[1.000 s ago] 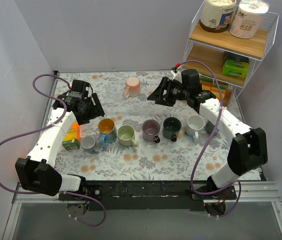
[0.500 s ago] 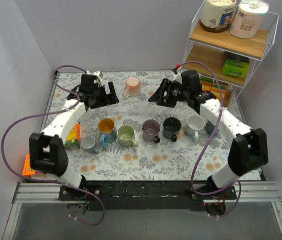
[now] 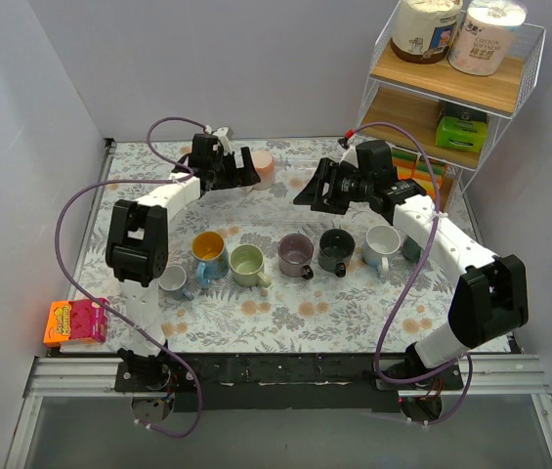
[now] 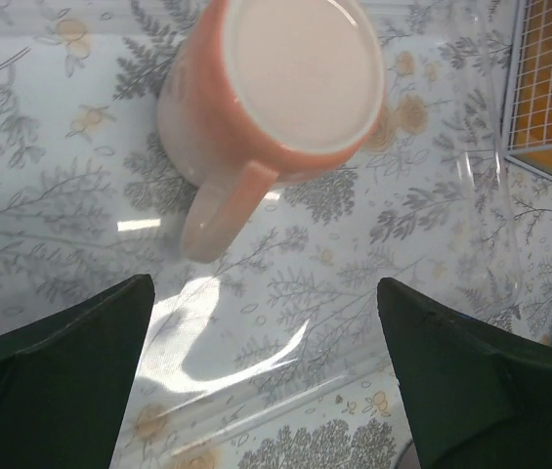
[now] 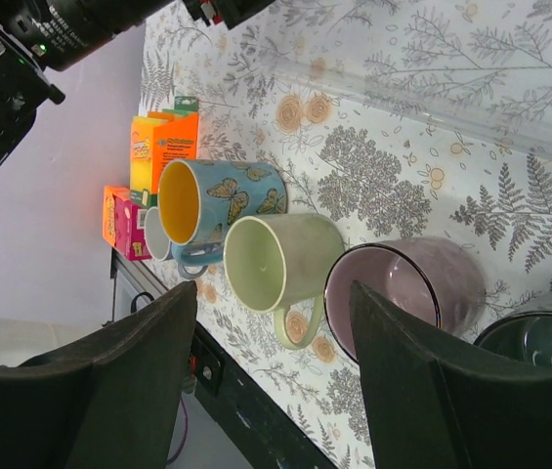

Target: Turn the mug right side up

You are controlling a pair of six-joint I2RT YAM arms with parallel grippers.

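A pink mug [image 3: 263,168] stands upside down at the back of the table, base up and handle toward the near side. In the left wrist view the mug [image 4: 276,88] fills the top, with its handle pointing down toward the jaws. My left gripper [image 3: 240,169] hangs just left of the mug, open wide; both dark fingers of the left gripper [image 4: 263,293] frame bare tablecloth short of the handle. My right gripper [image 3: 310,189] hovers open right of the mug, holding nothing. In its own view the right gripper [image 5: 274,293] looks down on the row of mugs.
A row of upright mugs crosses the middle: small grey [image 3: 172,280], blue butterfly [image 3: 208,254], green [image 3: 247,264], purple [image 3: 296,255], dark green [image 3: 336,250], white [image 3: 383,244]. A pink box [image 3: 70,320] lies front left. A wire shelf [image 3: 451,98] stands back right.
My left arm has swung from the left side of the table to the back, up to the pink mug, and its jaws have opened wider. The right arm has barely shifted.
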